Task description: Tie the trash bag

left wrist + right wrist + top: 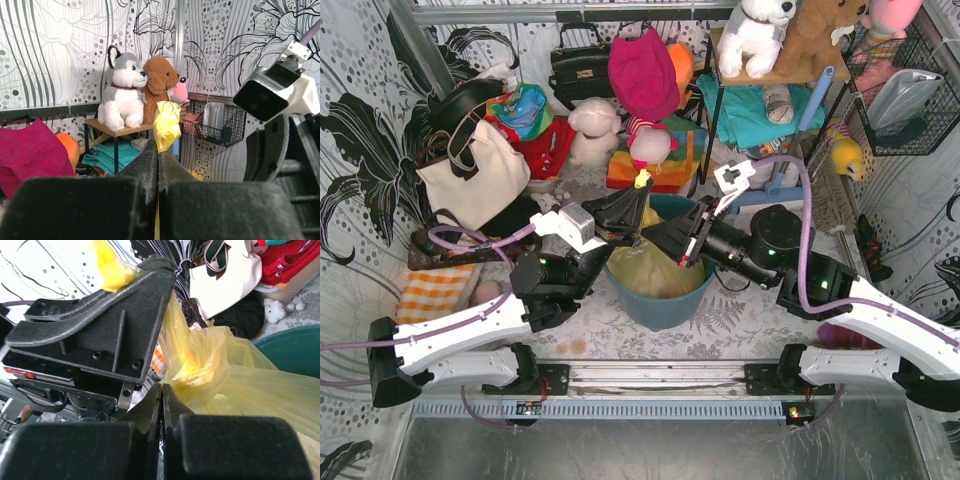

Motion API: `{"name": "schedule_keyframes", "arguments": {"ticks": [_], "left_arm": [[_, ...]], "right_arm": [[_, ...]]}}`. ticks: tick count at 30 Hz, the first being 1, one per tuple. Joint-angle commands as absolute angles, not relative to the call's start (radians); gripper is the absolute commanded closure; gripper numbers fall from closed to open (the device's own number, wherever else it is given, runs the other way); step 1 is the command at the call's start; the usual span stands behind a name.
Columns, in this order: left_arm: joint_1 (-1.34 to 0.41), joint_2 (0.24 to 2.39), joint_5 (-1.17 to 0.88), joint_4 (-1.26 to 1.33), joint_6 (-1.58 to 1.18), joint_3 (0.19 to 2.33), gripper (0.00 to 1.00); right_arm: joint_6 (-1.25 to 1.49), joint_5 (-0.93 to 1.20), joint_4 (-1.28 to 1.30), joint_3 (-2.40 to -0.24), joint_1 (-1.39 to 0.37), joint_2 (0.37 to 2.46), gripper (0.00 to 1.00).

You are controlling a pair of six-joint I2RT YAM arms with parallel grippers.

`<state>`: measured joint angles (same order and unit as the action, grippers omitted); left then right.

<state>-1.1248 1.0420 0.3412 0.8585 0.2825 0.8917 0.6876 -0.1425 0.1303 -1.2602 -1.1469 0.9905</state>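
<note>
**Top external view.** The trash bag (655,272) sits inside a teal bucket (662,312) at the middle of the counter (740,335), with its yellow film bunched up above the rim. The left claw (625,215) reaches in from the left over the bucket's rim. It is closed on a gathered strand of the bag, and a small yellow tuft pokes out above it. The right claw (672,240) comes in from the right and meets the bag's neck just beside the left one. From this height I cannot tell how its jaws stand. A cream tote (480,175) leans at the back left, well apart from the bucket.

**Left wrist view.** The left claw (158,152) has its two dark fingers pressed together. A crumpled twist of the trash bag (166,125) is pinched between them and stands up past the tips. Behind it, a grey husky plush (122,97) and a brown plush (160,80) sit on a small shelf (117,131). The right arm's white camera housing (272,95) fills the right side.

**Right wrist view.** The right claw (161,392) is squeezed closed, with only a thin seam between the fingers, and yellow film runs right into the tips. The trash bag (225,380) is drawn into a tight wrinkled bunch there. One strand rises from it to the left claw (155,270) above, which grips it with yellow showing at the top. The bucket (295,347) curves behind on the right, and the tote (225,275) is beyond it.
</note>
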Motion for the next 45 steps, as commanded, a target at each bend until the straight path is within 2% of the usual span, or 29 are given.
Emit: {"name": "schedule_keyframes", "arguments": {"ticks": [1, 25, 45], "left_arm": [[-1.117, 1.044, 0.359, 0.88, 0.28, 0.913, 1.0], [-1.115, 1.04, 0.334, 0.833, 0.267, 0.934, 1.0], [-1.115, 1.037, 0.358, 0.84, 0.265, 0.933, 1.0]], "right_arm": [[0.667, -0.238, 0.102, -1.291, -1.184, 1.022, 1.0], [0.682, -0.553, 0.088, -1.311, -1.278, 1.134, 1.0], [0.735, -0.557, -0.038, -1.223, -1.305, 1.127, 1.0]]}}
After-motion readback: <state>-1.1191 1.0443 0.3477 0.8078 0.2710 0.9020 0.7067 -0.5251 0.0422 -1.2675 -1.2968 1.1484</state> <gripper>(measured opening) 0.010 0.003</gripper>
